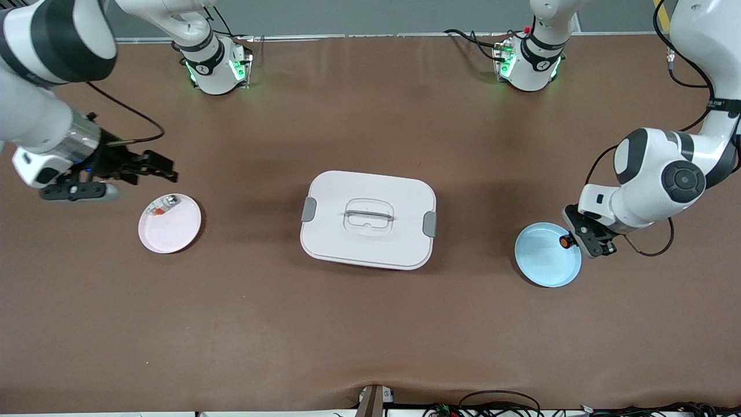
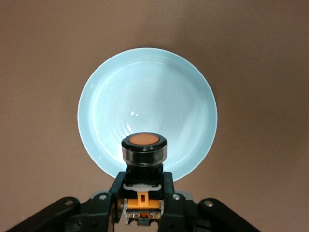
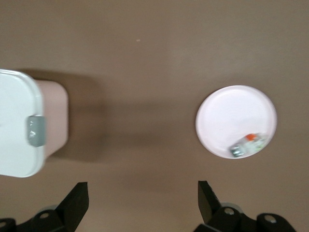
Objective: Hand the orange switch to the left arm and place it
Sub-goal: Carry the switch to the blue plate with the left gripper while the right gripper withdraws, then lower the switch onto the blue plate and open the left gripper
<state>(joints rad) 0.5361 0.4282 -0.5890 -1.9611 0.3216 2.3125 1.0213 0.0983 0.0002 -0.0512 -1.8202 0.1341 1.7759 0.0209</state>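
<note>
The orange switch (image 1: 564, 242) is a small black cylinder with a round orange cap. My left gripper (image 1: 574, 240) is shut on it well above a light blue plate (image 1: 547, 260) at the left arm's end of the table. In the left wrist view the switch (image 2: 144, 150) stands up between the fingers of the left gripper (image 2: 143, 205), over the blue plate (image 2: 147, 82). My right gripper (image 1: 164, 166) hangs open and holds nothing, over the table beside a pink plate (image 1: 173, 231). The white box (image 1: 368, 219) with grey latches sits mid-table between the two plates.
A small silver-and-red clear part (image 1: 165, 204) lies on the pink plate. The right wrist view shows the open right gripper (image 3: 142, 198), that plate (image 3: 227, 116) with the part (image 3: 247, 145), and one end of the box (image 3: 19, 125). Brown tabletop surrounds everything.
</note>
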